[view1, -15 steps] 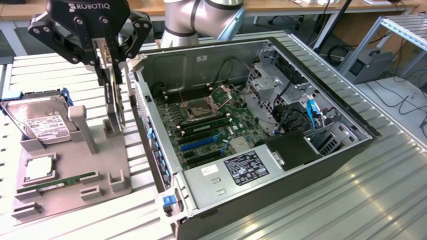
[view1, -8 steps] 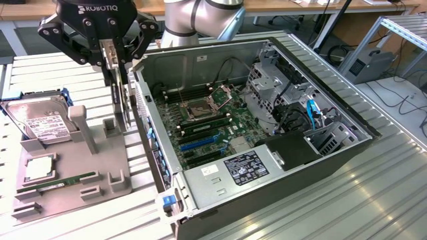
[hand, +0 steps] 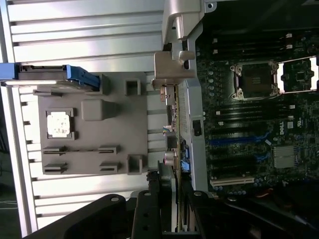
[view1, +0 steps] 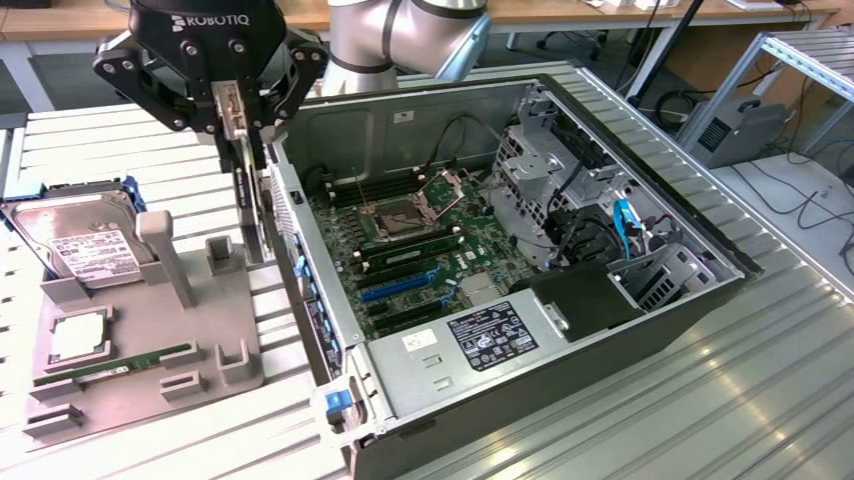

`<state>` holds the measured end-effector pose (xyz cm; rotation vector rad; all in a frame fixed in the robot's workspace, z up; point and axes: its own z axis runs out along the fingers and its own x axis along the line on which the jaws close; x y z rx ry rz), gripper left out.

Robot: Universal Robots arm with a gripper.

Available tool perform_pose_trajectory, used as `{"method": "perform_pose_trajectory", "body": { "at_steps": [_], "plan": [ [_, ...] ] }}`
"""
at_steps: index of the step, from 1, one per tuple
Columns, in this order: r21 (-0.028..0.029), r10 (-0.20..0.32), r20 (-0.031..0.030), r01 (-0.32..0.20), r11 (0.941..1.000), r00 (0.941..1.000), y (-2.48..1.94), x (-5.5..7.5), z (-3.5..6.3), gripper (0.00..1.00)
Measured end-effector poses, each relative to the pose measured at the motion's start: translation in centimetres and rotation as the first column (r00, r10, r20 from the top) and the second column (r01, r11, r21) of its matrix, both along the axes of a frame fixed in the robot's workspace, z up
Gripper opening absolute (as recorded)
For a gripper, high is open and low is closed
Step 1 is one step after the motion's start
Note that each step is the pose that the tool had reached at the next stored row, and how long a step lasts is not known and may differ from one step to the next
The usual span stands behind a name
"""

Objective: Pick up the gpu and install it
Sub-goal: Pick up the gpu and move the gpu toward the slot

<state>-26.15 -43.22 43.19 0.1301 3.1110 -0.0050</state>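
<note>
Black-jawed, clamps the gripper [view1: 231, 112] shut on the upper edge of the gpu [view1: 251, 210], holding it upright and edge-on. Hangs the card between the grey fixture tray [view1: 134, 400] bearing a hard drive [view1: 80, 240] and the open computer case [view1: 387, 130], just beside the case's near wall. Shows the card's silver end bracket [hand: 168, 69] alongside the motherboard [hand: 249, 124] at the wrist.

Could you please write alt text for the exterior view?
The gripper holds the gpu upright, on edge, between the open computer case and a grey parts holder. A hard drive and a RAM stick sit on the holder.
</note>
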Motion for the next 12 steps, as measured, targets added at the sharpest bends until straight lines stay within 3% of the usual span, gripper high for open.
{"method": "perform_pose_trajectory", "body": {
  "at_steps": [12],
  "plan": [
    [0.0001,0.0,0.0,0.0,1.0,1.0,0.0,0.76,-0.26,0.27]
  ]
}}
